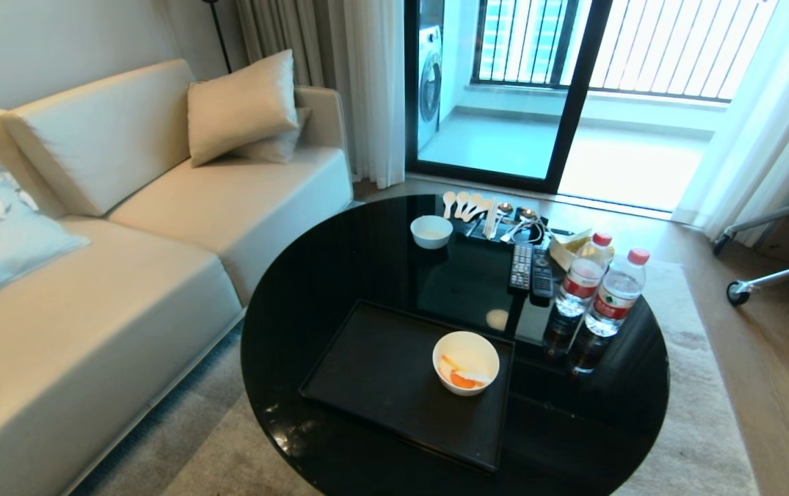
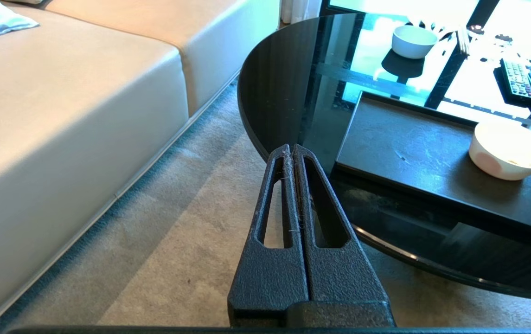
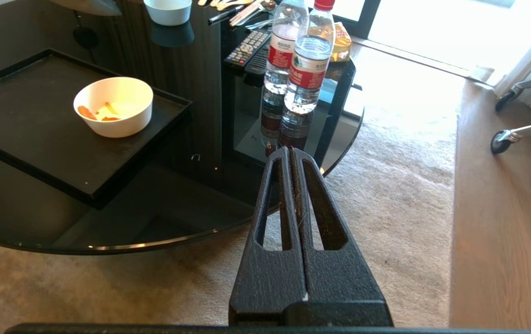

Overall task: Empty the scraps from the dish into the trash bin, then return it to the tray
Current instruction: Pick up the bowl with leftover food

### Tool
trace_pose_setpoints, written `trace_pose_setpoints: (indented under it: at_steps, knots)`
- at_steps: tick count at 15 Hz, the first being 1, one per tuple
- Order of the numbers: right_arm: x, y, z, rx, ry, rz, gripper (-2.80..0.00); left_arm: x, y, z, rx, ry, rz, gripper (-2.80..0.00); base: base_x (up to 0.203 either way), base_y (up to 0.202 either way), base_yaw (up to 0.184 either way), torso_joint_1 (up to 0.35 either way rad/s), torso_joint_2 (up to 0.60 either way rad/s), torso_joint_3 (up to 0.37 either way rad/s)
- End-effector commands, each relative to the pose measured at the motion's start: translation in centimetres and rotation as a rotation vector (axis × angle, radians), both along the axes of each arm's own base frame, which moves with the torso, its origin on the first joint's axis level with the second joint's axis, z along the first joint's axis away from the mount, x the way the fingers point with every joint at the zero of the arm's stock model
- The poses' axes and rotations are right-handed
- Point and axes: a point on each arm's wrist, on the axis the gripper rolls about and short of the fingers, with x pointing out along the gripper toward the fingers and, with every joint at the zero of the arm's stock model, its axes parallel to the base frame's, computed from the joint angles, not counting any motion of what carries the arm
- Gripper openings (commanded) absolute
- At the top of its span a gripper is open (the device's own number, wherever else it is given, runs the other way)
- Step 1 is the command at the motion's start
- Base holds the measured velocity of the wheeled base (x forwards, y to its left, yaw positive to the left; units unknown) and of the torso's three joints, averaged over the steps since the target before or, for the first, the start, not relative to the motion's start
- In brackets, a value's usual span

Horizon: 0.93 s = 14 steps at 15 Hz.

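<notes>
While both arms hang low short of the round glossy black glass table (image 1: 366, 262), the one deep cream-white dish (image 1: 466, 362) stands upright, mouth up, in the far right part of the single matte-black rectangular tray (image 1: 366, 372), whose long axis runs left to right. One smaller white bowl (image 1: 431, 231), two remotes (image 1: 530, 270) and two red-capped water bottles (image 1: 604, 293) sit beyond. Only the right wrist view picks out the orange and pale yellow scraps (image 3: 100, 111) singly; the head view shows neither gripper. Left gripper (image 2: 291, 150) and right gripper (image 3: 288, 153) are each pressed fully together, empty, over the beige carpet (image 3: 386, 195).
</notes>
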Motion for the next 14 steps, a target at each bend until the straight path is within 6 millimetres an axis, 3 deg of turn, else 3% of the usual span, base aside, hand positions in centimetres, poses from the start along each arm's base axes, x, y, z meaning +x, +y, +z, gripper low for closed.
trace_pose_setpoints:
  at_steps: [1, 5, 8, 11, 14]
  knots:
    - [-0.1, 0.0, 0.2, -0.033, -0.009, 0.021, -2.80, 0.0, 0.0, 0.0, -0.001, -0.001, 0.000, -2.80, 0.000, 0.000, 0.000, 0.000, 0.00, 0.000]
    - [-0.5, 0.4, 3.6, -0.078, -0.039, 0.169, -2.80, 0.0, 0.0, 0.0, -0.001, -0.001, 0.000, -2.80, 0.000, 0.000, 0.000, 0.000, 0.00, 0.000]
    - [1.1, 0.4, 7.2, -0.107, 0.042, 0.207, -2.80, 0.0, 0.0, 0.0, -0.001, -0.001, 0.000, -2.80, 0.000, 0.000, 0.000, 0.000, 0.00, 0.000]
    - [4.4, 0.4, 10.5, -0.109, 0.157, 0.222, -2.80, 0.0, 0.0, 0.0, -0.001, -0.001, 0.000, -2.80, 0.000, 0.000, 0.000, 0.000, 0.00, 0.000]
    - [9.8, 0.6, 12.6, -0.148, 0.308, 0.259, -2.80, 0.0, 0.0, 0.0, -0.001, -0.001, 0.000, -2.80, 0.000, 0.000, 0.000, 0.000, 0.00, 0.000]
